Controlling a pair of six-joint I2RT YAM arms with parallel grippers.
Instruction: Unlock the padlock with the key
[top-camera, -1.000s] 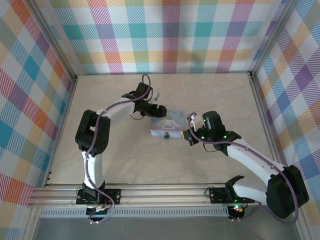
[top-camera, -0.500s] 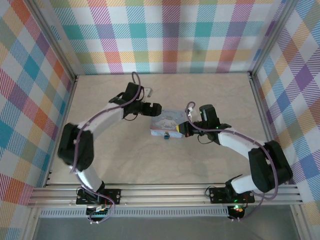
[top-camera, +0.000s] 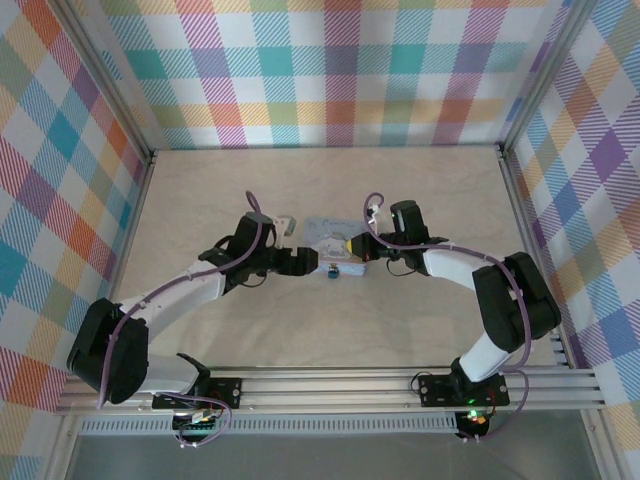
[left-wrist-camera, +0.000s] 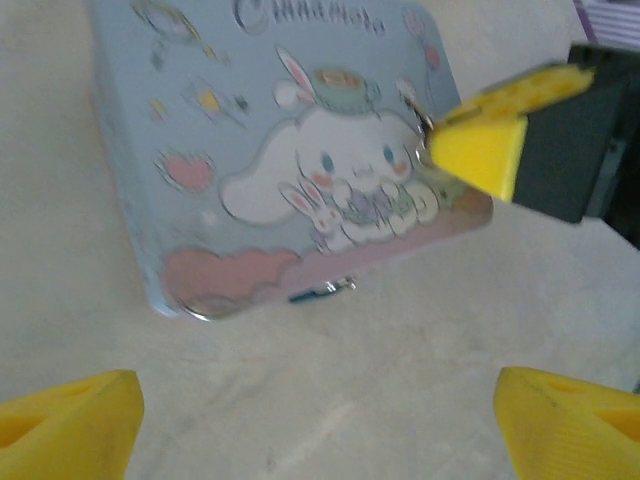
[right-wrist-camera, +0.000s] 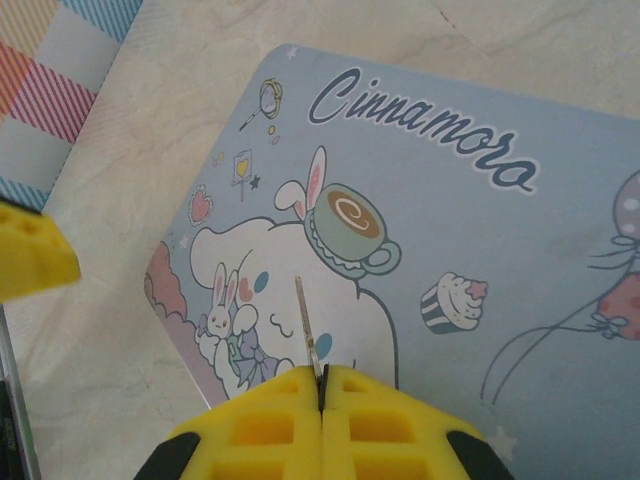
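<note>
left end effector (top-camera: 300, 263): jaws stand wide, nothing between them. in its wrist view the two yellow fingertips (left-wrist-camera: 65, 420) sit at the bottom corners, with bare counter (left-wrist-camera: 400, 380) between them.

padlock (top-camera: 332, 270): a tiny blue-and-silver thing at the middle of the near wall of the tin (top-camera: 328, 232), just beside the left end effector's tips. in the left wrist view it shows as a small blue sliver with a bright metal bit (left-wrist-camera: 322, 290), low on the tin's front wall, close to the counter. keyhole side: cannot tell.

handling, judged: the padlock is rigid, very light and smooth metal, so likely slippery. it appears to hang from the tin's clasp, so it would swing under a push. best hold is a pinch across the blue body's flat sides, leaving the loop and the key end free. the tin looks light and may slide on the counter.

right end effector (top-camera: 357, 247): fingers pressed together over the tin lid (right-wrist-camera: 450, 200), pinching the key (right-wrist-camera: 306, 325), whose thin blade sticks out past the tips. the blade is stiff but narrow and could twist in the pinch.
</note>
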